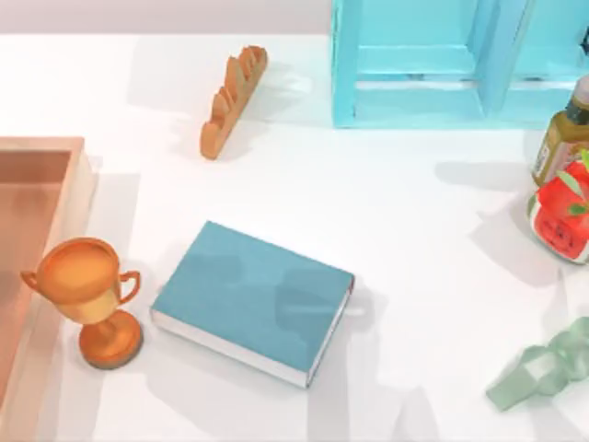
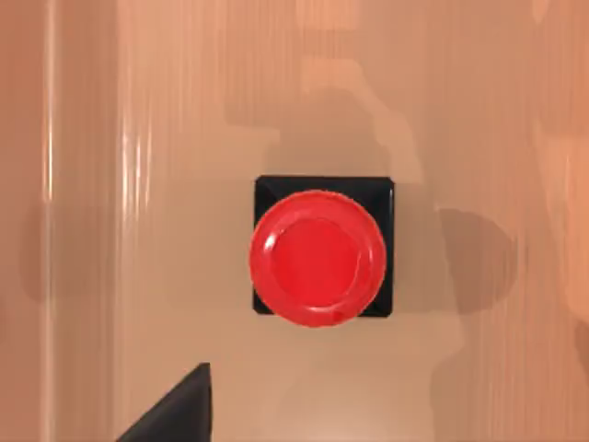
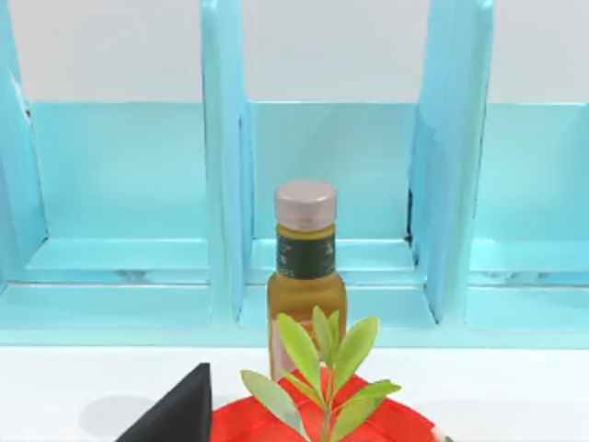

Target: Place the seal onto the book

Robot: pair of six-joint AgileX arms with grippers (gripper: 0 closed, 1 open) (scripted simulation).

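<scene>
White and well lit, the surface (image 1: pixel 386 276) carries everything. A light-blue shelf frame (image 1: pixel 414 64) stands along its far edge toward the right, presumably out of the working space. A shallow wooden tray (image 1: pixel 78 189) lies against the left edge.

The book (image 1: pixel 250 299) lies flat near the middle of the near edge, teal cover up and bare, so it makes a broad landing place. Its long axis runs diagonally from the near right toward the far left, with the white page edges facing the near edge and the right.

A copper trophy (image 1: pixel 87 295) stands upright just left of the book, between it and the tray. A bread loaf (image 1: pixel 232 99) lies toward the far edge.

At the right edge stand an oil bottle (image 1: pixel 561 138) and a red jar (image 1: pixel 563 216), and a pale green ribbon-like piece (image 1: pixel 543 368) lies toward the near right corner.

The seal (image 2: pixel 320 250) stands upright on the tray floor, seen in the left wrist view from straight above: red knob up, its axis vertical, the black base square to the frame. It is not yet on the book. I judge the left arm hangs above it to line up a grasp.

For both end effectors I cannot tell whether they are released or clenched.
</scene>
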